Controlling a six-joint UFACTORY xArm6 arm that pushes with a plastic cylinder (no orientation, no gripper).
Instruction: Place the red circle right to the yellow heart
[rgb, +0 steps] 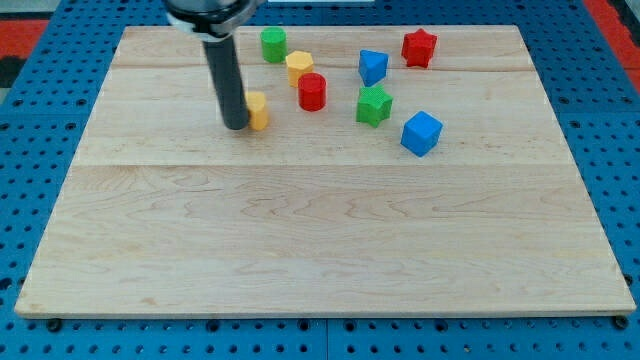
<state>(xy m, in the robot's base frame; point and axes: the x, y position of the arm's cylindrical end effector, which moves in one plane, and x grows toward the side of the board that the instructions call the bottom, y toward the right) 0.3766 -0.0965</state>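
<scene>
Wooden board (320, 240) with eight blocks gathered near its top edge. My tip (237, 127) rested on the board, touching the left side of a yellow block (258, 110) whose shape was partly hidden. The arm carried no claw, only the rod. The red circle (312, 91) stood just above and right of the yellow heart (298, 67). Also present: green cylinder (273, 44), blue block (373, 67), red star (419, 47), green star (374, 105), blue cube (421, 133).

bright, even light | soft short shadows beside blocks | sharp focus | no glare
</scene>
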